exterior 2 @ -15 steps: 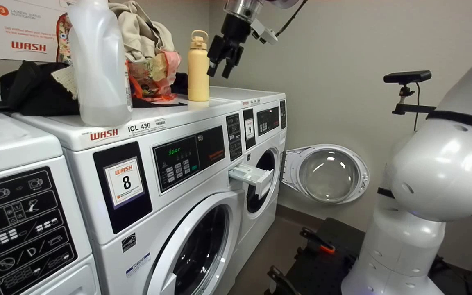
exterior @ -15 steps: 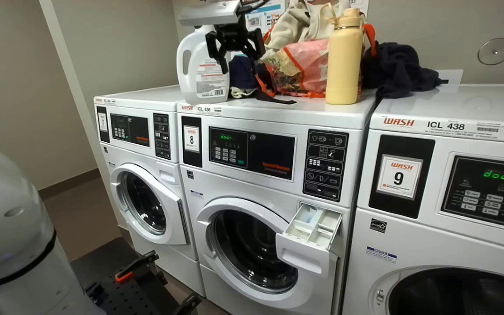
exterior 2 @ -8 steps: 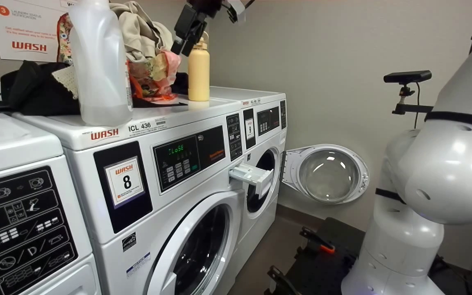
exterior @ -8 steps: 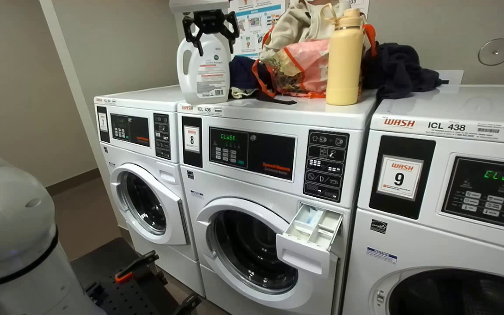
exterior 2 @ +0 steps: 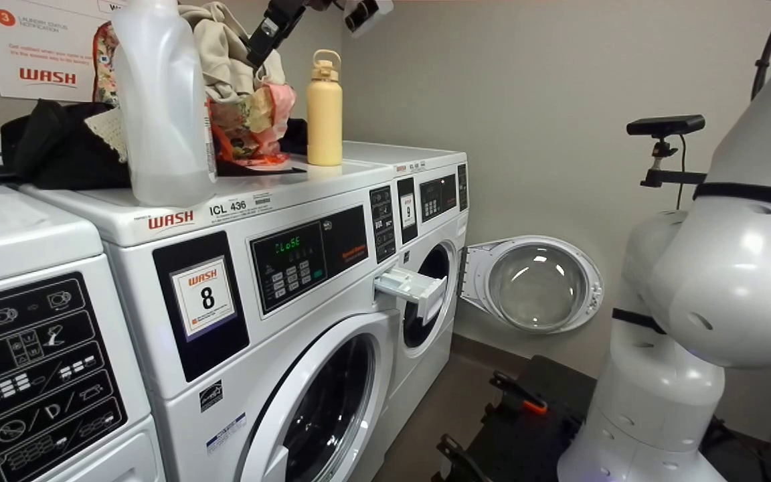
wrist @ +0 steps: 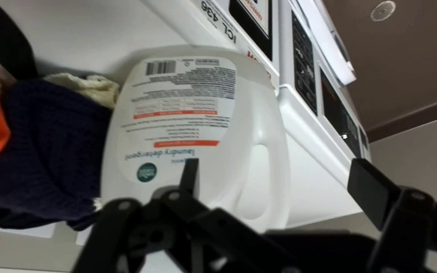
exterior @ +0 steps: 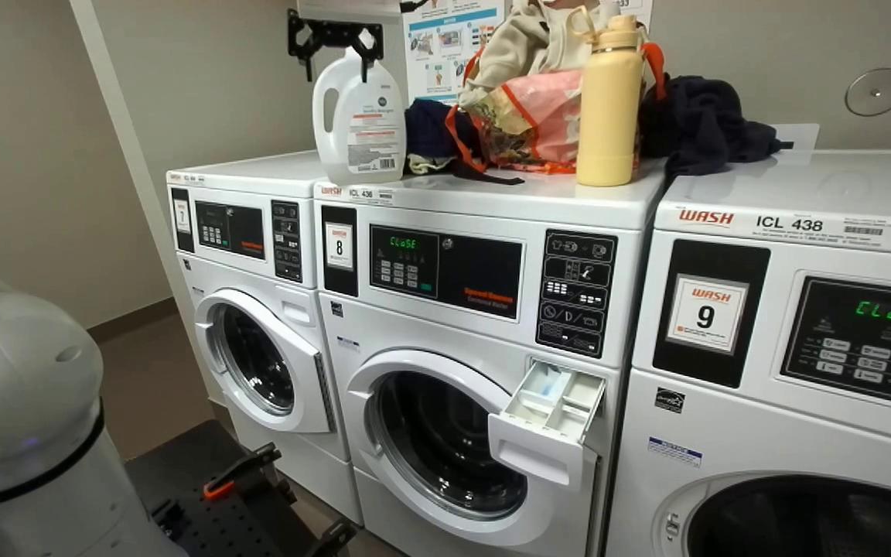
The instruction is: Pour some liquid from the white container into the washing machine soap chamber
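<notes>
Jug upright ahead of the gripper, clear of it — jaws wide apart.

White front-loading washers stand side by side before us in a laundry room, their stickers numbered 7, 8 and 9, one topped by a jug labeled "laundry detergent"; a wall poster reads "Laundry status notification."

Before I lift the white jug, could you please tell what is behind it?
In an exterior view, dark cloth, a cream knit piece and a floral bag with beige cloth show behind the white jug. What its body covers cannot be seen there.
</notes>
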You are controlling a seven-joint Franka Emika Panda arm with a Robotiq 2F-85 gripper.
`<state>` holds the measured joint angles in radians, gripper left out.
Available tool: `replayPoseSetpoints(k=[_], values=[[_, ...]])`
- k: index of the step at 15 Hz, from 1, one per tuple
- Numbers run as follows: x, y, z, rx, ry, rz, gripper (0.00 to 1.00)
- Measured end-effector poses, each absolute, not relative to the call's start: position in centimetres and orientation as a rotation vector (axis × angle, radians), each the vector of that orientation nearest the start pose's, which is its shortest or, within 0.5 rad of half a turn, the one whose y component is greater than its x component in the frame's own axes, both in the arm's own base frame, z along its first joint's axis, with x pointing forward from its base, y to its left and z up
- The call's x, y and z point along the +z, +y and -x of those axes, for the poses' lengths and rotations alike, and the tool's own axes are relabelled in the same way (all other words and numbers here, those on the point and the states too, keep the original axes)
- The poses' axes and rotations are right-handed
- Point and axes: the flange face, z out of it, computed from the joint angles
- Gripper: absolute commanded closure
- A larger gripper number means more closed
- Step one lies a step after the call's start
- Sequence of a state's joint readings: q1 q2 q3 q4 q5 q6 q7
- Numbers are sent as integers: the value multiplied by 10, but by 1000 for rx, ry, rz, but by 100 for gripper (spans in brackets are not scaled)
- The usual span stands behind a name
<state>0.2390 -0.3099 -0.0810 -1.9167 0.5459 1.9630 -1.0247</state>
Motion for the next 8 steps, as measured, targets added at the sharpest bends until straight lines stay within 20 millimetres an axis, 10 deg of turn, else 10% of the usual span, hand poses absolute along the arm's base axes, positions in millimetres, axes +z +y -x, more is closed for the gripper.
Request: replayPoseSetpoints(k=[8], values=[[664, 148, -465, -595, -1492, 2075, 0]])
